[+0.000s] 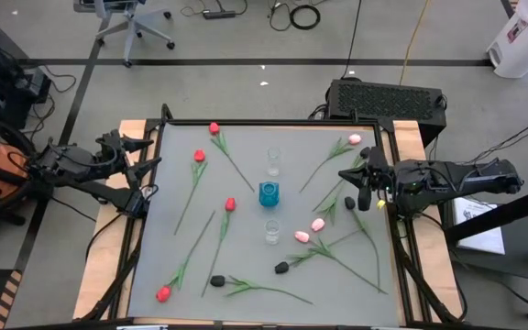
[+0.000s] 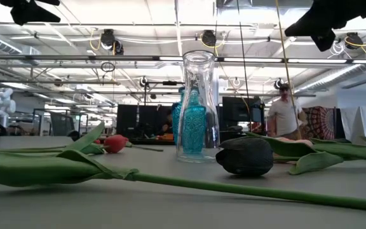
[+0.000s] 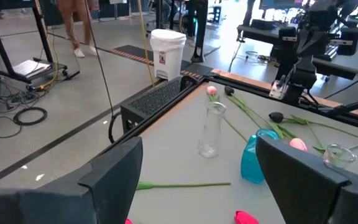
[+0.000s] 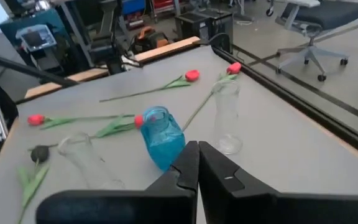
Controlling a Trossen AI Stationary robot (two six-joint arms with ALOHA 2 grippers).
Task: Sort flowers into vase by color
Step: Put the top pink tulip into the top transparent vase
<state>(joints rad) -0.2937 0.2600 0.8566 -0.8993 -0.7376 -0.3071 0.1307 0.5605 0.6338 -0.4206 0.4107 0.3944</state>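
Tulips (image 1: 230, 203) lying all over my worktop (image 1: 246, 266), blue vase (image 1: 269, 193) in middle btwn 2 clear ones, my left pincer (image 1: 143, 152) spread wide at left edge, right pincer (image 1: 348, 176) pressed together, holding nothing

Clear vase (image 2: 197, 105) upright on the table (image 2: 170, 203), blue vase (image 2: 191, 127) behind it, black tulip (image 2: 245, 156) lying just beside, long green stem (image 2: 246, 187) across the front, red tulip (image 2: 115, 144) farther back, a person (image 2: 285, 114) standing in the room beyond

Bright, even overhead light; soft shadows
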